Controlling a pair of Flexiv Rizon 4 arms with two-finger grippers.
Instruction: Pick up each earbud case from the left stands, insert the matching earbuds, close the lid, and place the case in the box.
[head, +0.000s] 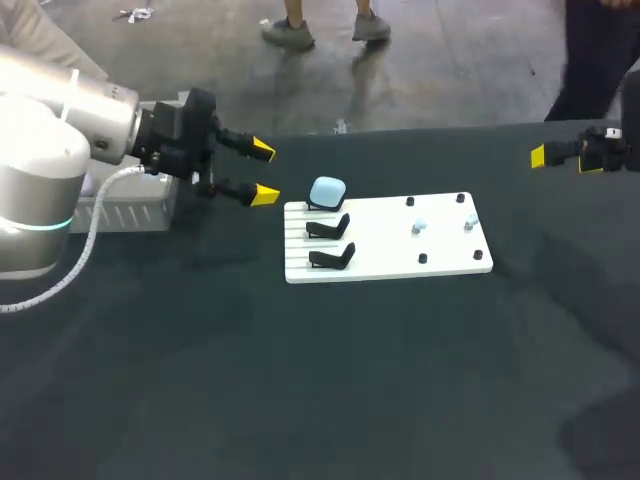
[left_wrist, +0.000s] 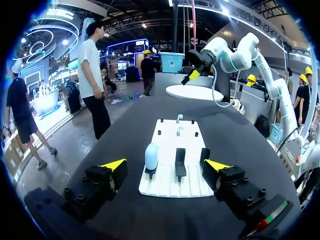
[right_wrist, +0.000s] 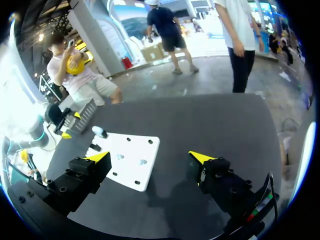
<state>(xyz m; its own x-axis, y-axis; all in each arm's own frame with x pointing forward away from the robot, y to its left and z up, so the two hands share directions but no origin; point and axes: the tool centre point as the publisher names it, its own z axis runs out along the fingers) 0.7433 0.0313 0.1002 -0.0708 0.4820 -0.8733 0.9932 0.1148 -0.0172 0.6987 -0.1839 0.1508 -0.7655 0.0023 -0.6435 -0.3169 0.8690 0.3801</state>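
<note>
One white board (head: 385, 245) lies on the table. Three black stands (head: 328, 228) line its left end, and the far one carries the single pale blue earbud case (head: 327, 190). Two earbuds (head: 418, 229) and four black pegs (head: 410, 201) sit on its right half. One box (head: 120, 212) is at the left. There are two grippers: the left gripper (head: 263, 172) and the right gripper (right_wrist: 150, 157).

The left arm (head: 50, 130) is silver-white with a teal ring and a white cable (head: 92, 236); the left pincer (head: 263, 172) and right pincer (right_wrist: 150, 157) are black, yellow-tipped.
</note>
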